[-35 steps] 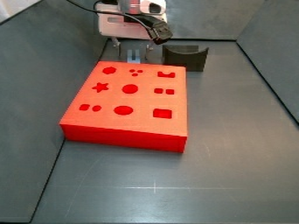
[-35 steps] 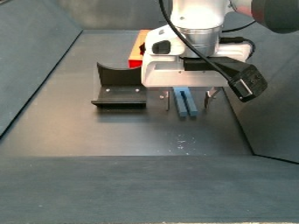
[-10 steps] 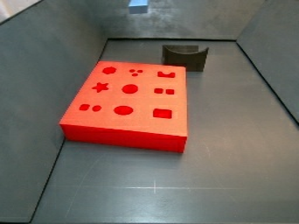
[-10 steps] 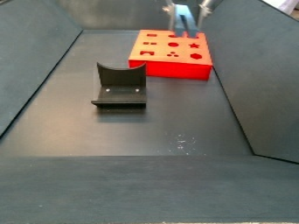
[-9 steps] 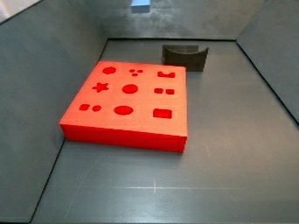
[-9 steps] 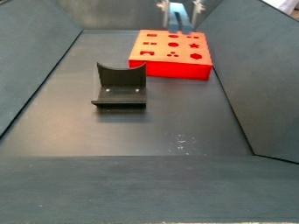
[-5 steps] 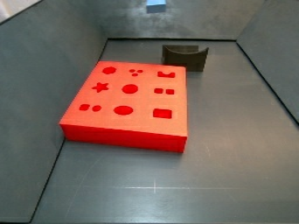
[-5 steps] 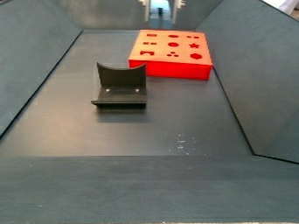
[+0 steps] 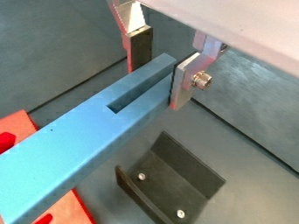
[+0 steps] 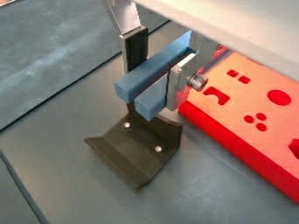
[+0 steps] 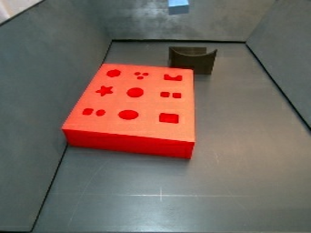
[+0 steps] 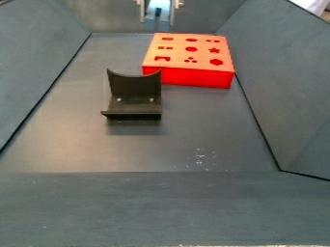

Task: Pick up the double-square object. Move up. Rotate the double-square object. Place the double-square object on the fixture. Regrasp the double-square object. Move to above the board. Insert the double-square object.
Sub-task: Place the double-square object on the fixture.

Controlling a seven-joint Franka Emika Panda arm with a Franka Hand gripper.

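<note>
In both wrist views my gripper [image 9: 163, 70] [image 10: 158, 74] is shut on the double-square object [image 9: 82, 140] [image 10: 146, 87], a long grey-blue bar with a slot in its top face. The silver fingers [image 9: 187, 80] clamp it near one end. It hangs high in the air, with the dark fixture [image 9: 176, 184] [image 10: 135, 153] below it on the floor. The red board [image 10: 251, 122] lies beside the fixture. In both side views only a blue tip of the held bar and gripper [image 11: 179, 5] [image 12: 157, 8] shows at the top edge, far above the fixture [image 11: 195, 57] [image 12: 131, 95] and board [image 11: 134, 100] [image 12: 194, 58].
Grey sloping walls [image 11: 49, 45] [image 12: 39, 87] close in the dark floor on all sides. The board has cut-out holes shaped as circles, a star, squares and dots on its top face.
The gripper has risen with the bar from near the floor to the top edge of both side views, and it has kept drifting sideways along that edge over the last second.
</note>
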